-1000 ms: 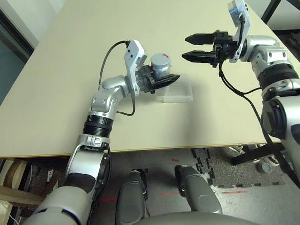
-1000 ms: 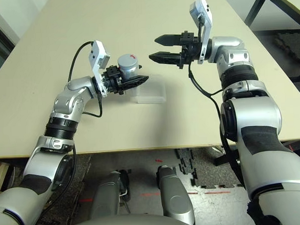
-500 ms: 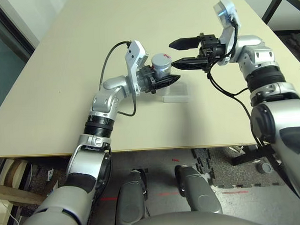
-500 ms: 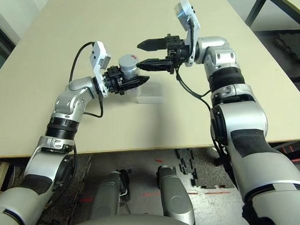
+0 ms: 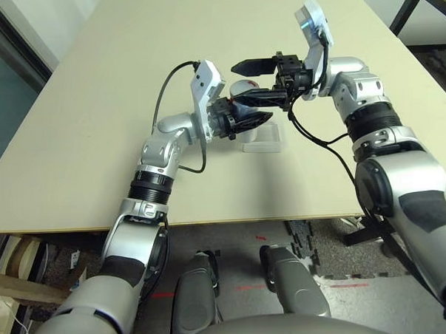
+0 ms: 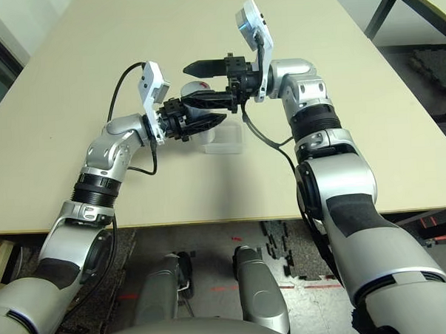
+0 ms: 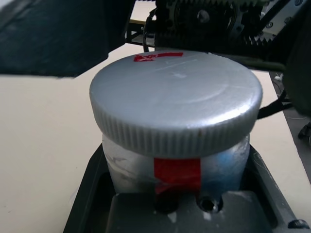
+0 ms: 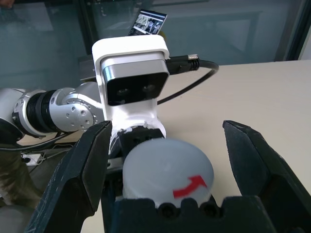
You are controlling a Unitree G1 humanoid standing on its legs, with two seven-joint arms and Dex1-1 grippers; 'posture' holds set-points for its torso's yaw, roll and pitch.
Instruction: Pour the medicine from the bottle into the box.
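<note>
The right gripper (image 5: 250,81) has moved in from 3 o'clock, and its wide-open fingers now straddle the cap (image 7: 176,99), not yet closed. The left gripper (image 5: 245,120) stays clamped on the bottle (image 7: 176,167), above the box (image 5: 266,141) on the tabletop (image 5: 94,106). Unscrewing looks next.

Looks like a robotics lab or test room rather than anybody's home. The tabletop (image 5: 94,106) is one big plain beige slab with almost nothing on it, and a second black-framed table (image 5: 412,3) stands off to the right. Underneath is bare concrete floor (image 5: 347,295) with red tape marks (image 5: 354,284) and dark interlocking foam mats (image 5: 315,233). The right wrist view catches large glass panels (image 8: 218,29) behind the table, and loose cables (image 5: 351,222) lie on the floor. Pretty bare, functional setup overall.
</note>
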